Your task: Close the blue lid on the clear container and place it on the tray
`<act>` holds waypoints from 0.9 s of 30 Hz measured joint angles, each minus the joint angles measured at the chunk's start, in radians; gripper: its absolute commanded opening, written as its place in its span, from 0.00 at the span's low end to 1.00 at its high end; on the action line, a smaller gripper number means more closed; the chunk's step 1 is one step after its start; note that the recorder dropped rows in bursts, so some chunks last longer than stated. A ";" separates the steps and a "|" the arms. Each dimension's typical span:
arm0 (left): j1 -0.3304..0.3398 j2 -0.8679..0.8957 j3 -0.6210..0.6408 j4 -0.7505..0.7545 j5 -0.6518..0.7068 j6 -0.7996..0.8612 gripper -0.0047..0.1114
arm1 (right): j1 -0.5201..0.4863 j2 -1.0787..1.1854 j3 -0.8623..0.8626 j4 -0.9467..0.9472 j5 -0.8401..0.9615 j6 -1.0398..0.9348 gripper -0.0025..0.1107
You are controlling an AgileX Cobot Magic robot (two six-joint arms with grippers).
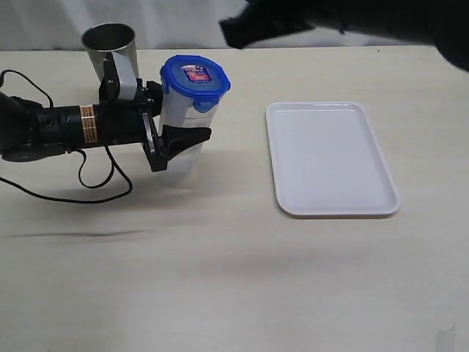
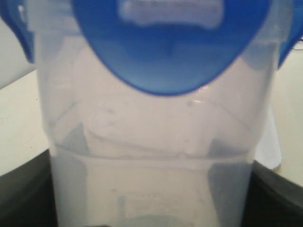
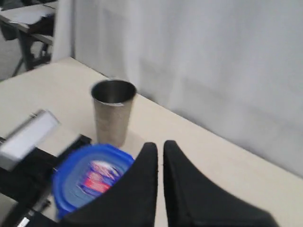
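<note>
Exterior view: at 10 o'clock above the surface [image 1: 220, 279], the upright clear container [image 1: 183, 158] capped with the blue lid [image 1: 196, 75], grasped around its middle by the left end effector [image 1: 176, 117] reaching in from 9 o'clock. Just behind, at 11 o'clock, a steel cup [image 1: 110, 48]. At 3 o'clock, well apart, the white tray [image 1: 332, 158]. At 12 o'clock, the right end effector [image 1: 233, 33] as a dark blur.

Left wrist view: container wall [image 2: 156, 156] close up between two dark fingers [image 2: 19, 194], with a blue lid flap [image 2: 170, 52] hanging over it.

Right wrist view: right end effector [image 3: 160, 144] clenched, fingers nearly touching, gripping nothing, just beside the lid [image 3: 90, 182]. Beyond, the steel cup [image 3: 112, 111].
</note>
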 measured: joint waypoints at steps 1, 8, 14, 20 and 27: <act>0.000 -0.011 0.000 0.000 0.000 0.002 0.04 | -0.027 -0.003 0.038 0.009 -0.028 0.005 0.06; 0.000 -0.071 0.000 0.000 -0.004 0.002 0.04 | -0.145 0.062 0.221 0.034 -0.221 0.107 0.06; 0.000 -0.073 0.000 0.000 -0.004 0.002 0.04 | -0.023 0.131 0.204 -0.015 -0.288 0.154 0.06; 0.000 -0.073 0.000 0.000 -0.004 0.002 0.04 | 0.083 0.131 0.197 -0.052 -0.309 0.156 0.06; 0.000 -0.073 0.000 0.000 -0.004 0.002 0.04 | 0.085 0.101 0.197 -0.056 -0.283 0.146 0.06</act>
